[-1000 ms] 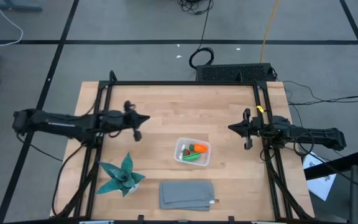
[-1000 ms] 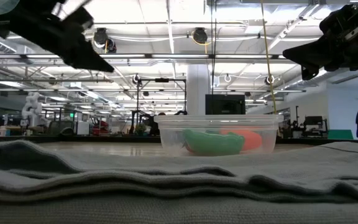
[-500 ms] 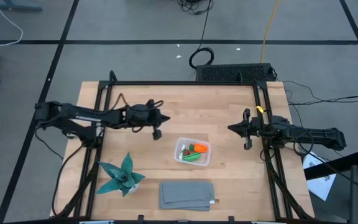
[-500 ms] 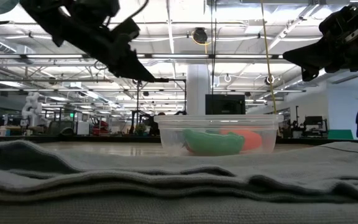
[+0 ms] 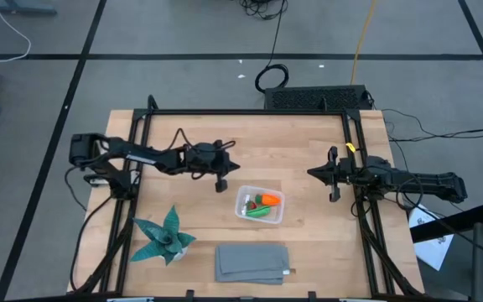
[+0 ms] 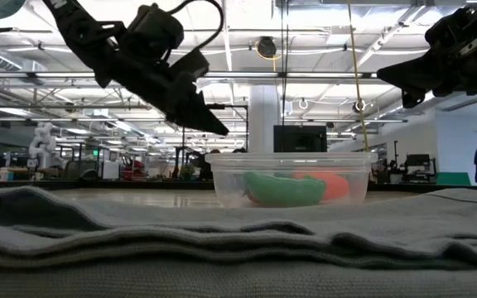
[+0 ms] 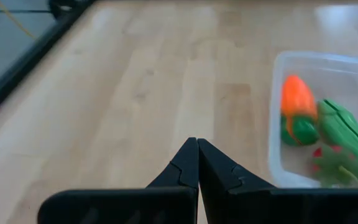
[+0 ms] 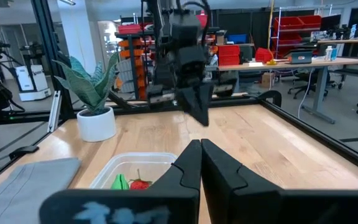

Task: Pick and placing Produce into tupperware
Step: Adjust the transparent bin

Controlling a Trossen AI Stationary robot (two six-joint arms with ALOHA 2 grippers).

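Observation:
The clear tupperware (image 5: 260,205) stands on the wooden table right of centre. Inside it lie the green pod (image 7: 347,130), the orange carrot piece with a green top (image 7: 296,102) and the small red strawberry piece (image 7: 321,152). My left gripper (image 5: 236,169) is shut and holds nothing. It hovers just left of the tupperware and a little beyond it, slanting down toward the tupperware's far left rim. My right gripper (image 5: 309,173) is also shut with nothing in it. It waits level above the table's right side, pointing left.
A teal spiky plant in a white pot (image 5: 164,236) stands at the near left. A folded grey cloth (image 5: 252,262) lies by the near edge, in front of the tupperware. A black frame (image 5: 250,112) runs along the table's far and side edges. Bare wood lies between the arms.
My left gripper has swung from the table's left side toward the right, up to the tupperware. It has sunk and tipped its fingers further downward. It has stayed shut throughout. The tupperware and the produce have not moved.

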